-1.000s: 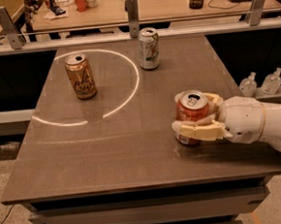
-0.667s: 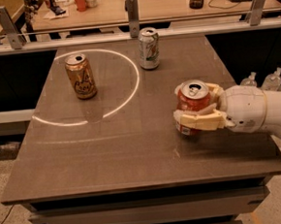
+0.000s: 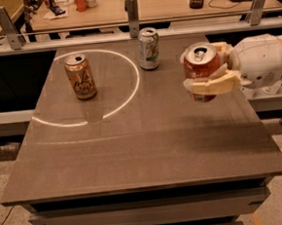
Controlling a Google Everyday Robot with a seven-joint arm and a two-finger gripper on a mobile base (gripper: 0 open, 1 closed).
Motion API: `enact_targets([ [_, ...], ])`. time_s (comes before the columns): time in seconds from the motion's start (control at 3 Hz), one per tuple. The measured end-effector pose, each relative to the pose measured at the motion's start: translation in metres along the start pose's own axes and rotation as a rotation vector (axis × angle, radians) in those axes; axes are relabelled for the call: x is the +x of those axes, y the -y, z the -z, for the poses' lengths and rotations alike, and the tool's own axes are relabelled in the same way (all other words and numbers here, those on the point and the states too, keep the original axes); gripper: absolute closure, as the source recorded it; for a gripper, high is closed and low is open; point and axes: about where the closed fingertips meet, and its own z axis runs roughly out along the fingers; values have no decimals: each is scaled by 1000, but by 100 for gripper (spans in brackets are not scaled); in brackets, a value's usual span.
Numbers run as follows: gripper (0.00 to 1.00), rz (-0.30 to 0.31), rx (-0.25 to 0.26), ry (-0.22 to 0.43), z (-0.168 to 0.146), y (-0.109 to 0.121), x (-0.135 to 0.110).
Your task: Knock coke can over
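Cans number three on or over the single grey counter (image 3: 148, 148). One is a gold-tan can (image 3: 81, 76) with a cartoon figure, standing at the left inside a white ring of light (image 3: 137, 78). One is a white-and-green can (image 3: 148, 48), standing at the back near the middle. The third is the red-orange coke can (image 3: 201, 69), at the right.

One white arm (image 3: 264, 61) reaches in from the right edge, and its one tool (image 3: 189, 72) is closed around the coke can. One cream finger lies across the can's front and the other sits behind it, so the can is clamped between them. The coke can is roughly upright with its silver top showing. It looks raised off the counter, though its base is partly hidden by the front finger.

Compared with a second ago, the tool and the coke can are higher in view and farther toward the back right, closer to the white-and-green can. The other two cans have not shifted, and the ring of light lies where it did.
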Motion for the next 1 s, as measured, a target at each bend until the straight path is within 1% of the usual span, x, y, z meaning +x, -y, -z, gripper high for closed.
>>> enact_targets([
  [0.33,100,90,-76,-188,9,6,-7],
  [0.67,100,192,-121,-405,14,7,-2],
  [1.0,100,287,-166,-570,17,4,9],
])
